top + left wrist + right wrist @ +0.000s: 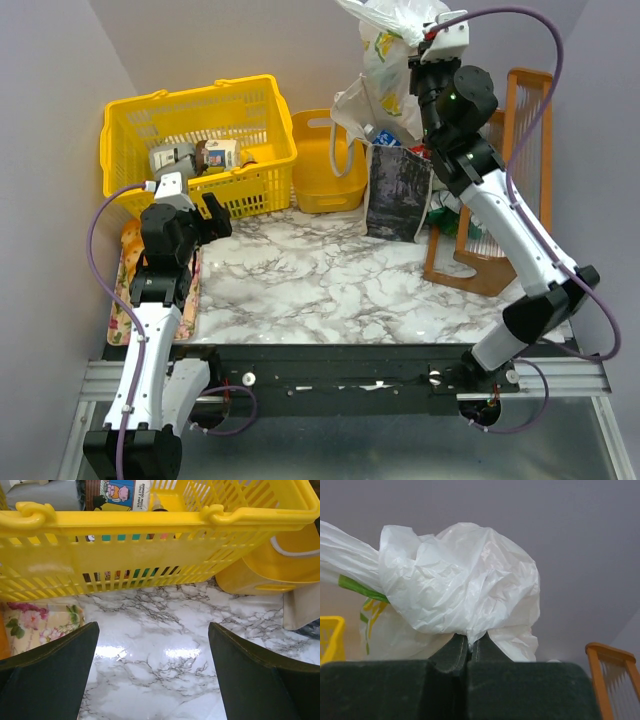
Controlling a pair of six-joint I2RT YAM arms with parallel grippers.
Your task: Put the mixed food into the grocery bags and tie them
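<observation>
- Right gripper (468,647): fingers pinched together on the bunched top of the plastic bag (460,580), which is held high above the tote (398,190).
- Right arm: elbow bent, forearm rising steeply.
- Left gripper (152,670): jaws wide apart, well above the table (165,630), facing the yellow basket (150,550).
- Left arm: folded near its base.

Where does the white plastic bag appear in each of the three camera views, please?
Top external: the plastic bag is at the top, right of centre, held up by the right gripper above the tote.
Left wrist: not in it.
Right wrist: the plastic bag fills the centre, bunched and pinched in the shut right gripper.
Shared landmark: the wooden rack, at the right in both views that show the bag.
</observation>
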